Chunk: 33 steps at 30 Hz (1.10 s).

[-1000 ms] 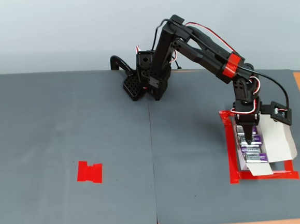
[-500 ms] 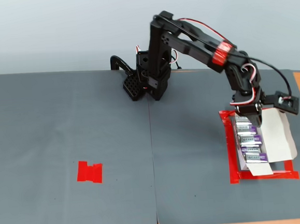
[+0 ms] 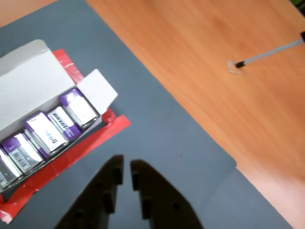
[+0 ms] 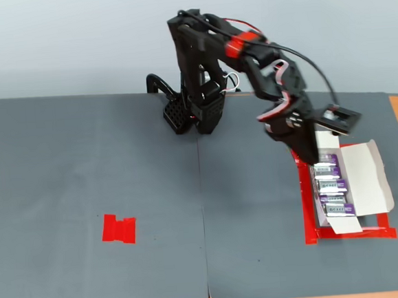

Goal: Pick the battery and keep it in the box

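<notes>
Wrist view: box (image 3: 33, 90) runs off left edge, far end unseen; leftmost battery (image 3: 4, 171) cut by the frame. Lettering on batteries partly readable. Gripper (image 3: 127, 168) cropped at bottom edge.
Fixed view: arm (image 4: 290, 124) covers box's upper end; battery labels too small to read.

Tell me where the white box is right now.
In the fixed view the box sits at the table's right side inside the red tape outline, lid open, batteries in a row, just below-right of the tool.
</notes>
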{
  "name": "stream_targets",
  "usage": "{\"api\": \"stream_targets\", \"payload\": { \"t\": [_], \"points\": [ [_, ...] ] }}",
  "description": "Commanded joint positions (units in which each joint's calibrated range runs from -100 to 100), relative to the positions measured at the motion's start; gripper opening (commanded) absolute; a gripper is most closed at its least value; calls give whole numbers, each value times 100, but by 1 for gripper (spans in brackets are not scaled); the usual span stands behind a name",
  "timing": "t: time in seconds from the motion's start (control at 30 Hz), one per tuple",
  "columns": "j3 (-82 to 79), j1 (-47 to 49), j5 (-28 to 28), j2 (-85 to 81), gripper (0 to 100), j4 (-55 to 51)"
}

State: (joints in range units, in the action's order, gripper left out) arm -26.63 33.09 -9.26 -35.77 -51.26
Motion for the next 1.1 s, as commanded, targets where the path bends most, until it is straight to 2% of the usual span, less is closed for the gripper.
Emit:
{"api": "stream_targets", "payload": {
  "t": [0.0,0.37,0.87,1.07],
  "points": [
    [-408,-493,1,-972,2,4],
    [-2453,-2395,1,-3235,2,22],
    [-5401,-2626,11,-5974,2,48],
    [-6197,-2895,371,-6372,2,91]
  ]
}}
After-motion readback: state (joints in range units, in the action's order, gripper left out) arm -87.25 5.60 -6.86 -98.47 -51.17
